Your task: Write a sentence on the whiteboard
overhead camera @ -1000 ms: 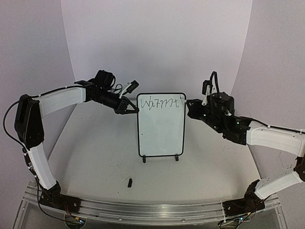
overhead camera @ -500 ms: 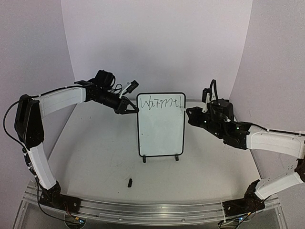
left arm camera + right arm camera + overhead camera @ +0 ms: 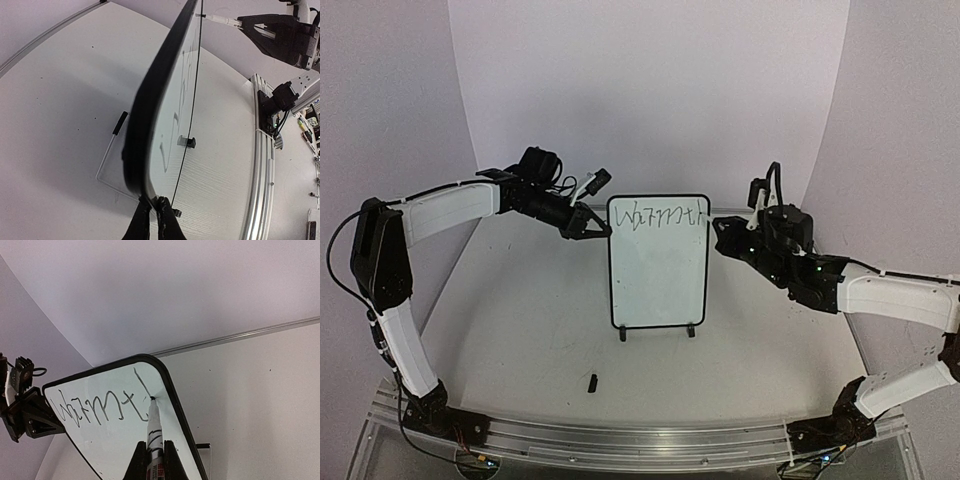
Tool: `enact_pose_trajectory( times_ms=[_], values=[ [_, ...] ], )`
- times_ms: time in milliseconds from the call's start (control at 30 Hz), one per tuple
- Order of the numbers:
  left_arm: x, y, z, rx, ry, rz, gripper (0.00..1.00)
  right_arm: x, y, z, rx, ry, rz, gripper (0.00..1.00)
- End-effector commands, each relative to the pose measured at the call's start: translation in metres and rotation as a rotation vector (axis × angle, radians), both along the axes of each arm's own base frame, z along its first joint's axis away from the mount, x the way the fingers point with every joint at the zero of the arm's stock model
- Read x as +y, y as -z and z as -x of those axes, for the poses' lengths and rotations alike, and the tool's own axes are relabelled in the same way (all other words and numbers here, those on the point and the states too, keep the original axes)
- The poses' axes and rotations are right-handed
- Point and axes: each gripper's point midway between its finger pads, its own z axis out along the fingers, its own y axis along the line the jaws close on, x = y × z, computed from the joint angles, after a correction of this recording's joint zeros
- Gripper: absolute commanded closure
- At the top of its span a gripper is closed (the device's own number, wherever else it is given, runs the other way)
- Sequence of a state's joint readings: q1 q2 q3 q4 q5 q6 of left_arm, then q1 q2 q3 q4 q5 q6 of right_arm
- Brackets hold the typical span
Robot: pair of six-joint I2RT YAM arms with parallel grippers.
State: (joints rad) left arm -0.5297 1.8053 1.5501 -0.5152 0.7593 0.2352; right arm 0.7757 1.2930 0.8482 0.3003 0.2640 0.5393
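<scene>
The whiteboard (image 3: 658,275) stands upright on two black feet mid-table. The sentence (image 3: 663,216) is one line of dark lettering along its top, reading roughly "Warmt" plus a tall stroke. My left gripper (image 3: 601,231) is shut on the board's upper left edge. In the left wrist view its tips (image 3: 153,201) pinch the black frame (image 3: 150,110). My right gripper (image 3: 718,230) is shut on a white marker (image 3: 154,432). The marker's tip touches the board (image 3: 110,445) right of the last stroke of the lettering (image 3: 95,410), near the top right corner.
A small black marker cap (image 3: 592,382) lies on the table in front of the board. A curved white backdrop encloses the back and sides. A metal rail (image 3: 620,440) runs along the near edge.
My right gripper has shifted slightly at the right end of the line, dipping and coming back up with the marker. The left gripper and the board have not moved.
</scene>
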Motion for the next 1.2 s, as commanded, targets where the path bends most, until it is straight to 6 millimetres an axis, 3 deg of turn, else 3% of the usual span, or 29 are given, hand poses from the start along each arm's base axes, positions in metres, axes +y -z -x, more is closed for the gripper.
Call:
enact_pose_trajectory(
  times_ms=[0, 367, 600, 933, 1167],
  values=[
    [0.003, 0.002, 0.006, -0.037, 0.01, -0.045, 1.0, -0.012, -0.019, -0.005, -0.053, 0.067, -0.026, 1.0],
    [0.003, 0.002, 0.006, -0.038, 0.009, -0.045, 1.0, -0.021, -0.013, -0.004, -0.032, 0.106, -0.005, 1.0],
    [0.003, 0.001, 0.006, -0.038, 0.01, -0.044, 1.0, -0.012, 0.005, -0.003, 0.023, 0.065, 0.025, 1.0],
    [0.002, 0.001, 0.007, -0.038, 0.012, -0.043, 1.0, -0.016, 0.037, 0.008, 0.106, 0.051, 0.017, 1.0],
    [0.003, 0.002, 0.007, -0.039, 0.011, -0.046, 1.0, -0.019, 0.039, 0.01, 0.11, 0.054, 0.014, 1.0]
  ],
)
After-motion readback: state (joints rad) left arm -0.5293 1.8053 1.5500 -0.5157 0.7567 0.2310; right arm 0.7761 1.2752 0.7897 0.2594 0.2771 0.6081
